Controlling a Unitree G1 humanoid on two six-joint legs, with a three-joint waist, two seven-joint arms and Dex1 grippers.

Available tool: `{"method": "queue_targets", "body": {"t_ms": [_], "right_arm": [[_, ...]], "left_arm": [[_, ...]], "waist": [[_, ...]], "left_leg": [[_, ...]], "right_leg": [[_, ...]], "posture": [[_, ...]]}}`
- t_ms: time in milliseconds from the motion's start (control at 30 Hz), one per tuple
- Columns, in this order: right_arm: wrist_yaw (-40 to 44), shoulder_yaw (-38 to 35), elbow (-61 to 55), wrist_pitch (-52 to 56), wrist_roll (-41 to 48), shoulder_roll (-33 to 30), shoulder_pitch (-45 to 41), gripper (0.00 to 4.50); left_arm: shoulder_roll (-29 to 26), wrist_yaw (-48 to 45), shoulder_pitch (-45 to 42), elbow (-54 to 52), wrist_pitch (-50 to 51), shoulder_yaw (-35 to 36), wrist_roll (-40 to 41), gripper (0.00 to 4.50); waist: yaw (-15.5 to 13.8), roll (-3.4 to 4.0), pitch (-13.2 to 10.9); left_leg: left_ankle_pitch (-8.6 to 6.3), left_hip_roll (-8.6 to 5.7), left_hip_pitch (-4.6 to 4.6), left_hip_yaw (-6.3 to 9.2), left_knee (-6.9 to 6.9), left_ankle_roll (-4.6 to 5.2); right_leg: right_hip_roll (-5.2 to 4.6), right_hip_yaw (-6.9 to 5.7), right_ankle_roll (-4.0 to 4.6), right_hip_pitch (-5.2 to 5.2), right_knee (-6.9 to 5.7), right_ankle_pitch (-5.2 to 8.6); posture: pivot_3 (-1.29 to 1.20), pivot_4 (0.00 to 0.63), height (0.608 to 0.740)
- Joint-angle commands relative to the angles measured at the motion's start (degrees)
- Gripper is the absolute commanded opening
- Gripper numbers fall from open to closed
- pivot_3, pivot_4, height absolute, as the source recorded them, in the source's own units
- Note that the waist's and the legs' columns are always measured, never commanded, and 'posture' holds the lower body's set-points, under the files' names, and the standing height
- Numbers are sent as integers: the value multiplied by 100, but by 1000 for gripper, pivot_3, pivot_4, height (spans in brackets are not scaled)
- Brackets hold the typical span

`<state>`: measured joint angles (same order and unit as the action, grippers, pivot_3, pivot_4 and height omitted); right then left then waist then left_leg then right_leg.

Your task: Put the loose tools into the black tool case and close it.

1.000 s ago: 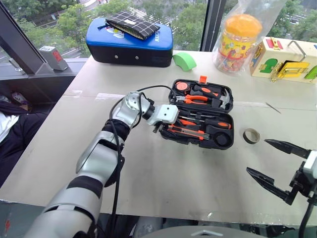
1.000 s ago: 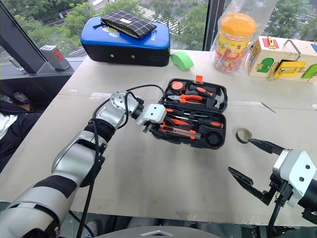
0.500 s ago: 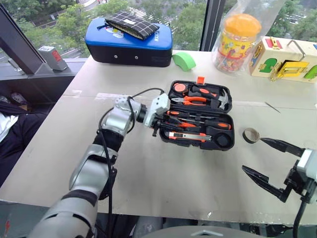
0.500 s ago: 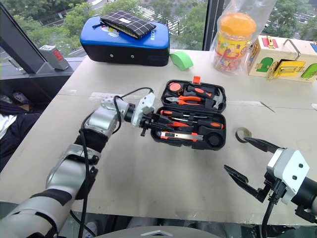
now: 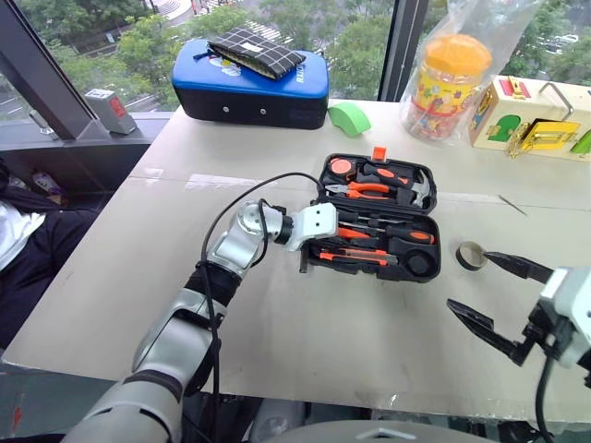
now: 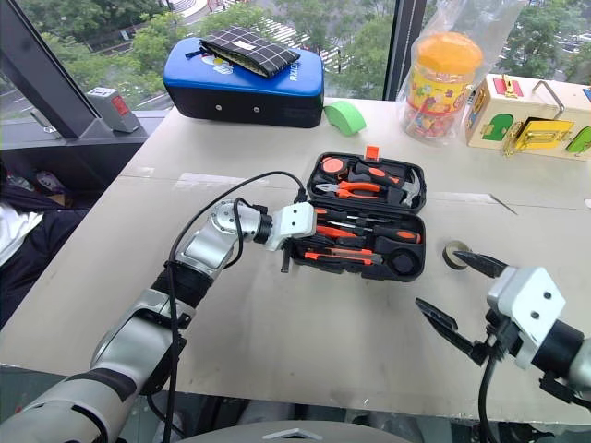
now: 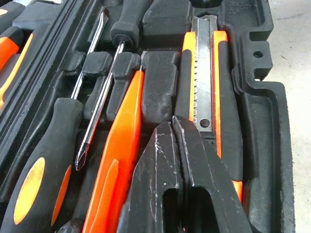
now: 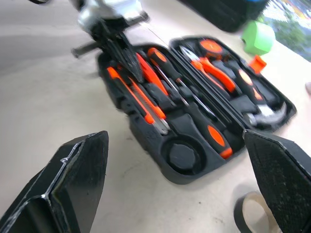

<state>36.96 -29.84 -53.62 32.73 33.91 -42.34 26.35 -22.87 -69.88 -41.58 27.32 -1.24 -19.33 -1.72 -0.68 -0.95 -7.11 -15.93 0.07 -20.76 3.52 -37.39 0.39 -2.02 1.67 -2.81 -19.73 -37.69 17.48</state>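
1. The black tool case (image 5: pixel 379 218) lies open on the table (image 5: pixel 277 332) in front of you, lid half away from you, tray half toward you.
2. Nearest you, your right gripper (image 5: pixel 495 295) hovers above the table's near right part, its two black fingers spread wide apart with nothing between them.
3. Just beyond that gripper, the small dark tape ring (image 5: pixel 471 256) lies flat on the table, loose, to the right of the case and apart from it.
4. Your left gripper (image 7: pixel 179 160) reaches in from the case's left end with its fingers pressed together and empty, tips over the tray half.
5. Under those tips you see the orange-black utility knife (image 7: pixel 204 87) seated in its slot beside the slim orange-red tool (image 7: pixel 121 145), then a screwdriver (image 7: pixel 41 174) with an orange-and-black handle.
6. The round recess (image 8: pixel 182 154) at the tray's right end holds nothing.
7. In the lid half sit the orange-handled pliers (image 5: pixel 367 190) and the hammer (image 5: pixel 406 188); the orange latch tab (image 5: pixel 379 153) stands at the far edge.
8. Farther back you have a green arch-shaped block (image 5: pixel 349 117), a blue padded case (image 5: pixel 249 78) with a checked pouch (image 5: pixel 255 53) on top, an orange-lidded jar (image 5: pixel 447 78) and a wooden latch box (image 5: pixel 531 113).
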Motion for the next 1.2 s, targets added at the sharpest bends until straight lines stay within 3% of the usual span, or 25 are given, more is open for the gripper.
{"method": "queue_targets", "body": {"t_ms": [33,167,200,333,367,533,567,700,800,967,1100,1200], "right_arm": [[-826,224,109,1124,289,-223,-717,4500],[-979,856,639,2350,351,-997,-1893,4500],[-968,1107,924,2597,381,-1114,-2258,4500],[-842,2121,2098,3178,76,-1434,-3411,3300],[-837,2352,2375,3291,-33,-1490,-3659,3240],[-530,3104,3223,3444,-302,-1557,-4426,3240],[-481,3298,3448,3400,-423,-1521,-4575,2994],[-190,3831,4041,3252,-749,-1514,-4923,1509],[30,3989,4188,3180,-842,-1495,-5100,14],[341,3774,3881,3151,-776,-1656,-5053,14],[791,3107,2651,3924,245,-1701,-5268,14],[686,3287,2084,4409,551,-1463,-5551,14]], "left_arm": [[82,-342,225,-733,516,440,921,23],[-194,-473,452,-2198,2182,977,2075,23],[-316,-479,575,-2613,2472,1065,2316,523],[-697,-18,1136,-4240,3672,1332,3098,2074],[-809,39,1272,-4581,3883,1393,3272,2506],[-1092,514,1596,-5445,4341,1656,3727,2506],[-1128,611,1647,-5549,4374,1686,3765,2540],[-1200,951,1813,-5852,4438,1717,3861,2557],[-1302,1090,2009,-5959,4400,1769,3867,2557],[-1459,1207,2322,-6021,4266,1805,3850,2557],[-1717,1139,2722,-6061,4123,1946,3849,2557],[-1872,1098,2958,-6121,4032,2058,3930,2557]], "waist": [[18,7,-10],[61,10,-29],[80,10,-29],[140,22,-29],[146,22,-30],[120,24,-35],[121,24,-35],[136,24,-35],[137,25,-34],[135,26,-35],[136,34,-40],[150,33,-40]], "left_leg": [[0,0,-3,0,0,0],[1,4,-43,11,2,-1],[1,7,-57,15,1,-1],[1,10,-69,22,9,-1],[1,9,-74,24,9,-1],[1,7,-98,20,0,-1],[1,7,-97,18,-1,-1],[1,5,-95,10,0,-1],[1,6,-96,8,3,-1],[1,8,-96,9,6,-1],[1,8,-98,9,7,-1],[1,16,-94,11,10,-1]], "right_leg": [[-1,0,0,-4,0,0],[2,-4,1,-40,-2,0],[5,-5,2,-52,-1,-1],[2,2,2,-60,12,-1],[0,3,2,-60,16,-1],[-2,7,1,-90,8,-2],[-3,9,1,-90,7,-2],[-2,14,1,-91,7,-2],[-1,16,1,-96,7,-2],[-2,18,1,-97,8,-2],[-4,19,1,-98,8,-2],[-8,20,2,-98,9,-3]], "posture": [[0,150,740],[0,150,740],[0,150,740],[0,150,740],[0,150,740],[0,150,740],[0,150,740],[0,150,740],[0,150,740],[0,150,740],[0,150,740],[0,150,740]]}}
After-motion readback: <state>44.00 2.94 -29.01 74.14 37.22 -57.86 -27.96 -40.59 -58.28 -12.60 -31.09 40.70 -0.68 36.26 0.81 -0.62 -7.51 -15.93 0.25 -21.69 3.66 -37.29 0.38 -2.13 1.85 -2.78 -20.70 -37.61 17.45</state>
